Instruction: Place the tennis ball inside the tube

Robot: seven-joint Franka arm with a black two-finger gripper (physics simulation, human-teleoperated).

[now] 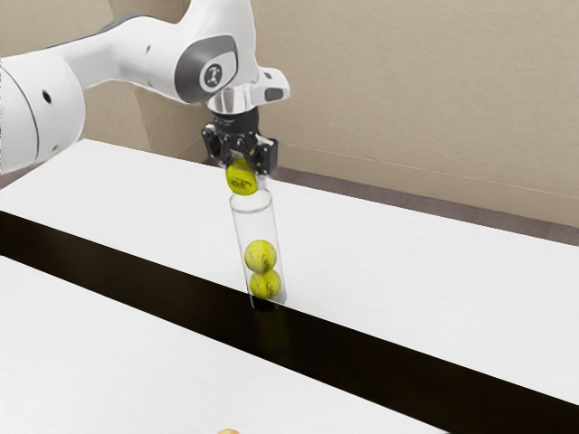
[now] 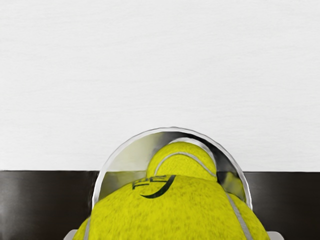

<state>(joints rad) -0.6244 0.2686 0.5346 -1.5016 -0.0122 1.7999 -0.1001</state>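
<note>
So in the exterior view the black two-finger gripper has the yellow tennis ball right over the open mouth of the clear tube, maybe a touch toward the exterior view's left. 2 more balls are already stacked inside, the upper ball on the lower ball, so I'd call it nearly done: what's left for number 3 is a small line-up, going down and letting go. The ball's round, so no long axis to speak of, but its dark print faces the camera. The tube has the long axis here: it stands pretty much upright on the table, by the dark stripe, open end up. Over in the wrist view, pale fingertips sit against 2 opposite sides of the held ball, so yeah, the claw looks clamped on it. Its print and a pale curved seam show, and it overlaps the tube's rim, with a ball visible down inside. Guessing a bad line-up would catch that rim.
</note>
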